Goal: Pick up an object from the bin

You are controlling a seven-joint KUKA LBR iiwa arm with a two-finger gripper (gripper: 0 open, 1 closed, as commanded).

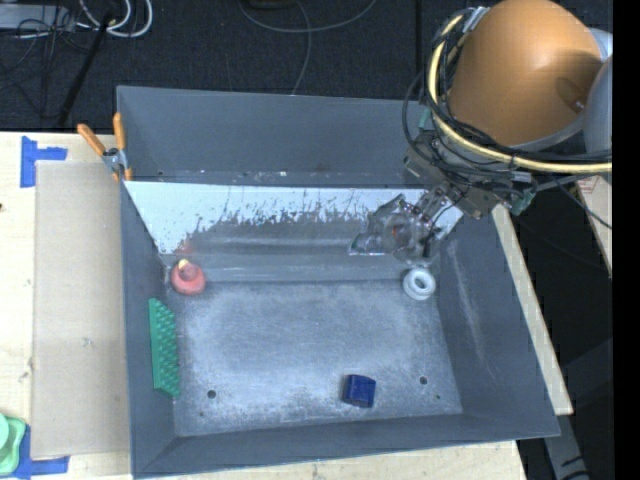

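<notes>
My gripper (393, 232) hangs low at the back right of the bin, close to the back wall. A small white ring (419, 284) lies on the floor just in front of it and slightly to its right, apart from it. A small blue block (359, 390) rests near the front edge, well forward of the gripper.
A pink round thing (188, 278) sits at the back left of the floor. A long green studded strip (164, 346) lies along the left wall. The arm with its orange dome and cables reaches in over the right rim.
</notes>
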